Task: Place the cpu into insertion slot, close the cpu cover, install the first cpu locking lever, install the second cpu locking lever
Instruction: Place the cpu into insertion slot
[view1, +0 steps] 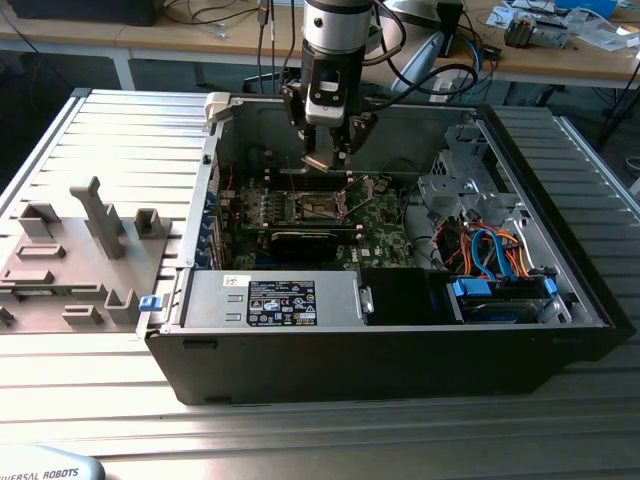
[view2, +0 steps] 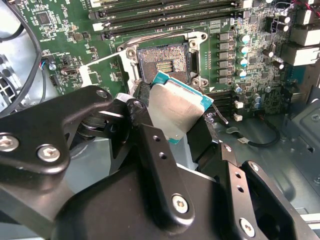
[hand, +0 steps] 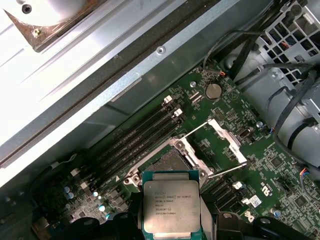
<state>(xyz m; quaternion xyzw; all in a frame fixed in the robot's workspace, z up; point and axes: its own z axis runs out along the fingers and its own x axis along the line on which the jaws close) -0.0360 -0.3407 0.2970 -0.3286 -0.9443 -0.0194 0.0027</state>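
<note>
Print, mostly too fine to make out: rows of dark lettering on the cpu (hand: 171, 207) gripped in the claw (view1: 325, 152); black label (view1: 282, 302) on a silver box (view1: 205, 300), well apart from claw; dark lettering on a pale cover (view1: 45, 472), farthest from claw.

Black hand (view2: 170, 122) with silver screws (view2: 180, 203); silver, black-banded arm (view1: 335, 25).
</note>
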